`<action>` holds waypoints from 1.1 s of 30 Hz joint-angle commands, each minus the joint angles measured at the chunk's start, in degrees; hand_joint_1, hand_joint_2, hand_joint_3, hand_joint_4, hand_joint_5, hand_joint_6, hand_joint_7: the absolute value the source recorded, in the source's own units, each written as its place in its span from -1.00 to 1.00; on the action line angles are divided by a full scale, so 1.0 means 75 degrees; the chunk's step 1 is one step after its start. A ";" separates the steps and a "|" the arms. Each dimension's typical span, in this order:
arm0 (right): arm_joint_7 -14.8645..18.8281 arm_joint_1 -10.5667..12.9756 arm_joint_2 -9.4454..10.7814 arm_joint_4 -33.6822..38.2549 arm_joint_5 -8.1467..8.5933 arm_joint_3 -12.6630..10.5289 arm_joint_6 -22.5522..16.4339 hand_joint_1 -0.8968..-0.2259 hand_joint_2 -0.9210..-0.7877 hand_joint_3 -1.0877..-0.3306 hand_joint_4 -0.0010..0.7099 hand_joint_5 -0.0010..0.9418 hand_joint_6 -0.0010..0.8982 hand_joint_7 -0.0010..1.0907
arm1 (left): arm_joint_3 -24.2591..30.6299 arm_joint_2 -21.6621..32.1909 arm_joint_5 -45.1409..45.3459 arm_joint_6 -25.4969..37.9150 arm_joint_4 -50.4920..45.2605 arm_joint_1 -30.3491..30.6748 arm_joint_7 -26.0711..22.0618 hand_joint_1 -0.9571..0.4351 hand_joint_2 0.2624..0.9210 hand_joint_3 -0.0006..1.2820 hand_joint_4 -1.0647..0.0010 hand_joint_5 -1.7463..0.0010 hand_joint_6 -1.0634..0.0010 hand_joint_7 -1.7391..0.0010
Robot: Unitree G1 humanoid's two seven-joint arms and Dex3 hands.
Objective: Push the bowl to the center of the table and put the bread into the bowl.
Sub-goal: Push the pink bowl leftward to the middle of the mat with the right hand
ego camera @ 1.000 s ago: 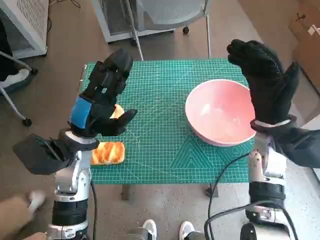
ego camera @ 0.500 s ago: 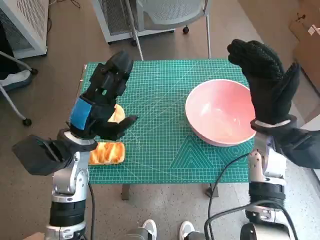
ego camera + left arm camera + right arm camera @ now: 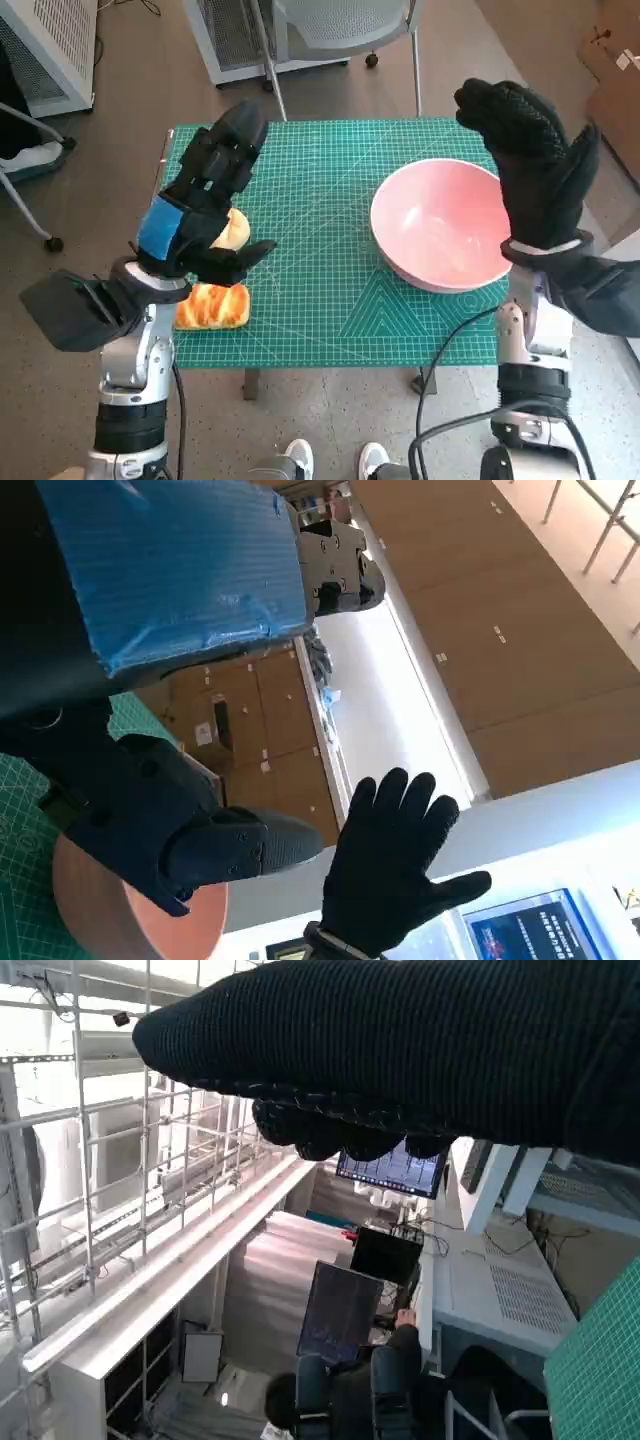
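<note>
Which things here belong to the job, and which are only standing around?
For the job:
- pink bowl, on the table's right side
- bread, near the left front edge
- left hand, above the bread, holding nothing
- right hand, raised beside the bowl

Only around:
- green cutting mat
- office chair
- white rack

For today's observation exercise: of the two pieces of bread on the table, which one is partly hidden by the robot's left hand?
The rounder bread farther from the robot; the left hand covers part of it. The glazed bread at the table's near edge shows almost whole.

The head view looks steeply down on the table; both wrist views face outward into the room.
</note>
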 commanded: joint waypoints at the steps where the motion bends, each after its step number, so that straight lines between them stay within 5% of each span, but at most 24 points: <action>1: 0.0025 0.0235 0.0029 0.0003 0.0124 -0.0007 0.0146 -0.07 -1.00 0.15 0.14 -1.00 0.02 -1.00 | 0.0028 0.0068 -0.0082 0.0039 -0.0128 0.0082 -0.0040 0.04 -0.48 0.11 1.00 1.00 1.00 0.67; 11: 0.0044 0.0262 0.0006 -0.0022 0.0167 -0.0004 0.0154 -0.07 -1.00 0.15 0.14 -1.00 0.02 -1.00 | 0.0017 0.0056 -0.0057 0.0068 -0.0153 0.0103 -0.0011 0.06 -0.49 0.11 1.00 1.00 1.00 0.65; 23: -0.0040 0.0073 -0.0358 0.0498 0.0053 -0.0330 -0.0149 -0.05 -1.00 0.12 0.09 -1.00 0.00 -1.00 | -0.0043 0.0009 0.0037 0.0062 -0.0211 0.0122 0.0109 0.07 -0.49 0.12 1.00 1.00 1.00 0.63; 27: -0.0721 -0.0460 -0.1146 0.2328 -0.0521 -0.0848 -0.0990 -0.09 -1.00 0.10 -0.09 -1.00 -0.05 -1.00 | -0.0047 -0.0041 0.0002 0.0046 -0.0226 0.0161 0.0146 0.07 -0.49 0.12 1.00 1.00 1.00 0.62; 33: -0.1576 -0.0896 -0.1656 0.3944 -0.1027 -0.0947 -0.1391 0.03 -1.00 -0.06 -0.25 -1.00 -0.16 -1.00 | -0.0055 -0.0086 -0.0003 0.0012 -0.0204 0.0180 0.0153 0.08 -0.49 0.12 1.00 1.00 1.00 0.62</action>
